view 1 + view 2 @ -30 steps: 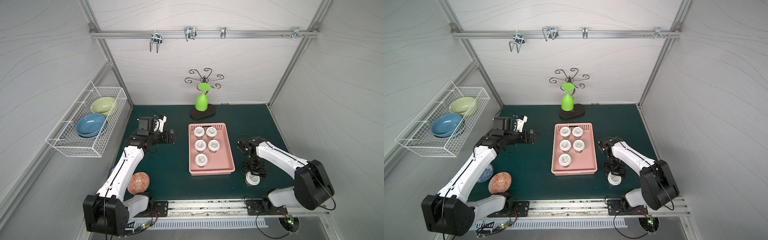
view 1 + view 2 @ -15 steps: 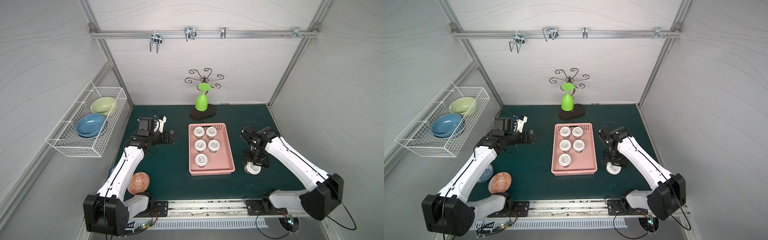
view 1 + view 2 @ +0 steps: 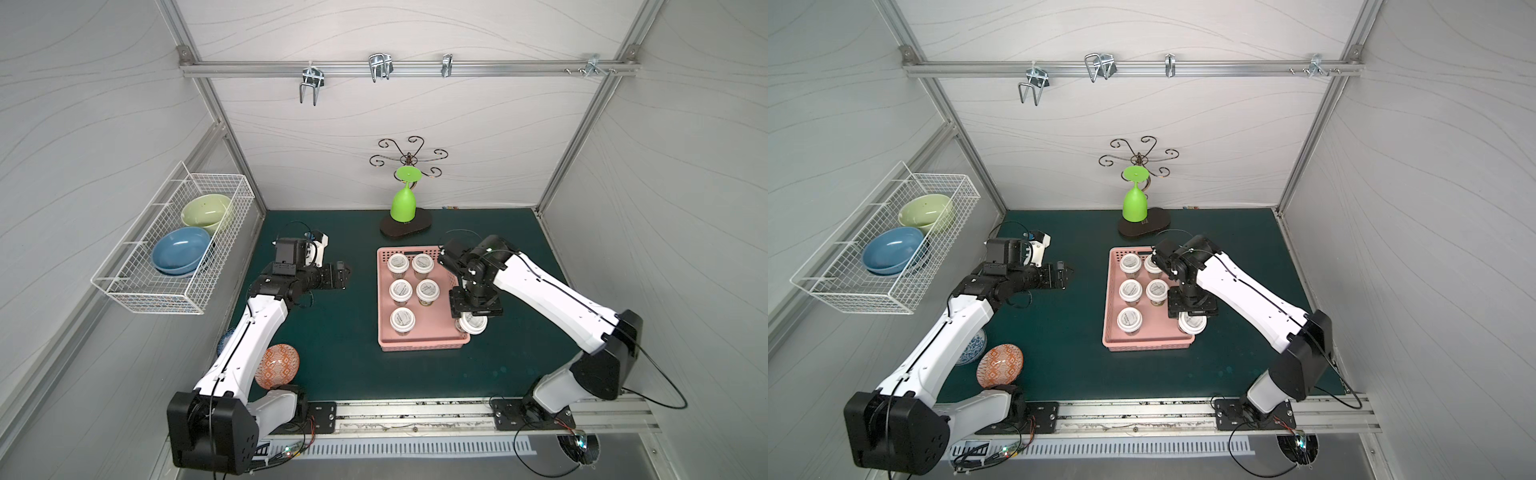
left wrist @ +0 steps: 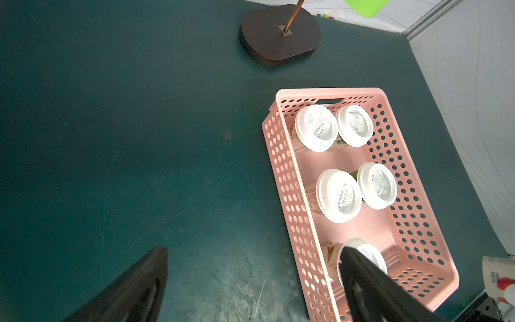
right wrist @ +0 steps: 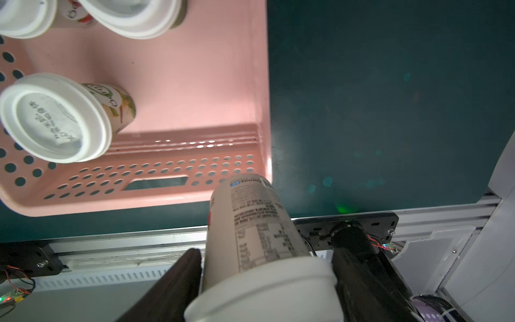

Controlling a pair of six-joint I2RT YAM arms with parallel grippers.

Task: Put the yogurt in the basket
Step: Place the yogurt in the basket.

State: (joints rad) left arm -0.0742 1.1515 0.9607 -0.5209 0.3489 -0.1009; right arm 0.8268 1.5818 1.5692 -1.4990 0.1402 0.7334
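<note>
The pink basket point(image 3: 422, 345) point(image 3: 1148, 344) lies mid-mat with several white-lidded yogurt cups point(image 3: 402, 319) standing in it. My right gripper point(image 3: 474, 309) point(image 5: 267, 251) is shut on another yogurt point(image 3: 473, 325) point(image 3: 1192, 323) point(image 5: 256, 223) just under its lid. It holds the cup lifted, over the basket's near right corner. In the right wrist view the cup's base shows against the basket wall point(image 5: 156, 178) beside the handle slot. My left gripper point(image 3: 343, 276) point(image 4: 253, 251) hangs open over bare mat to the left of the basket point(image 4: 284, 178).
A green glass point(image 3: 403, 205) hangs on a rack with a dark base point(image 3: 405, 227) behind the basket. A white wire basket point(image 3: 174, 245) holding two bowls hangs on the left wall. An orange patterned bowl point(image 3: 277, 365) sits near the left arm's base.
My right arm has carried the yogurt up from the mat on the basket's right, leftward and away from the front rail, to above the basket's near right corner. The left arm has stayed still.
</note>
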